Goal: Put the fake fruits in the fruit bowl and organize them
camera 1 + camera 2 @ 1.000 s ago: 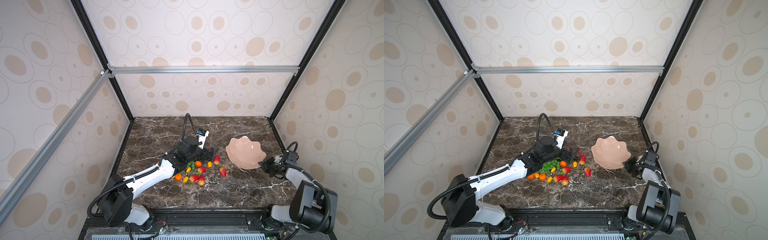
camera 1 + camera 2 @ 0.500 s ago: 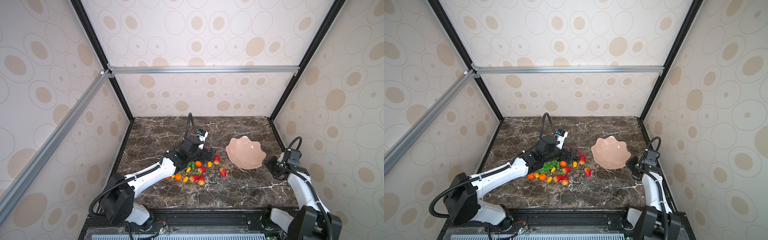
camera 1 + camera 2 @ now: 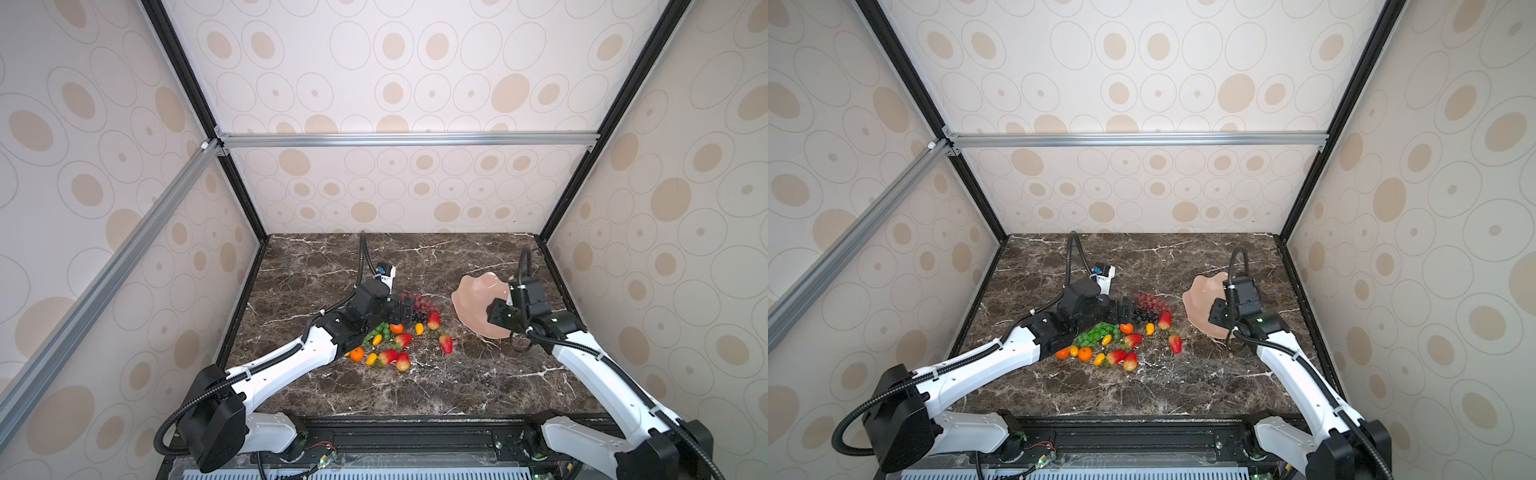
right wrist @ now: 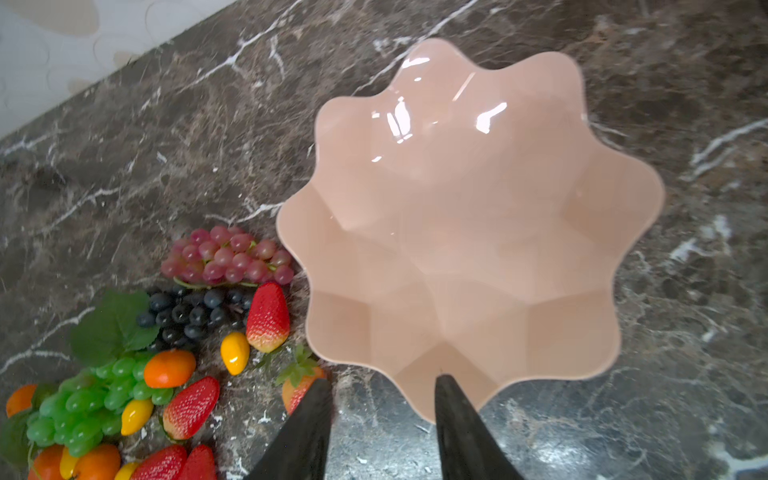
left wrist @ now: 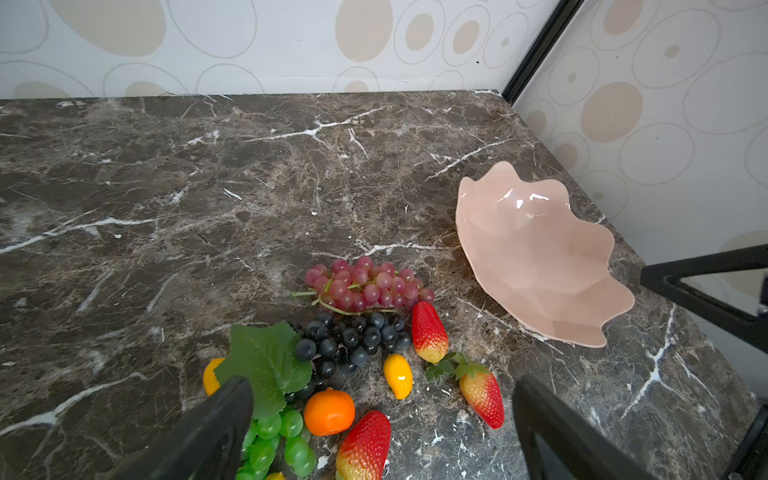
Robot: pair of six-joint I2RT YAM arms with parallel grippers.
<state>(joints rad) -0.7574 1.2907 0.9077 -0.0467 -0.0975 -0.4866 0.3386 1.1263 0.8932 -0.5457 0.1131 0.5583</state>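
The fake fruits lie in a loose pile mid-table: red grapes, dark grapes with a leaf, green grapes, an orange, strawberries and small yellow ovals. My left gripper hovers open just over the pile, nothing between its fingers. The empty pink fruit bowl sits right of the pile. My right gripper hangs above the bowl's near rim, jaws apart and holding nothing. One fingertip overlaps a rim lobe.
The bowl stands close to the right wall of the enclosure and its black corner post. Dark marble table lies bare in front of the pile and behind it toward the back wall. The right arm shows at the left wrist view's edge.
My right arm has lifted from the table's right edge and swung in over the bowl's near rim, its jaws spreading wider. The left arm has drawn back a little to the left, and the fruits have hardly moved.
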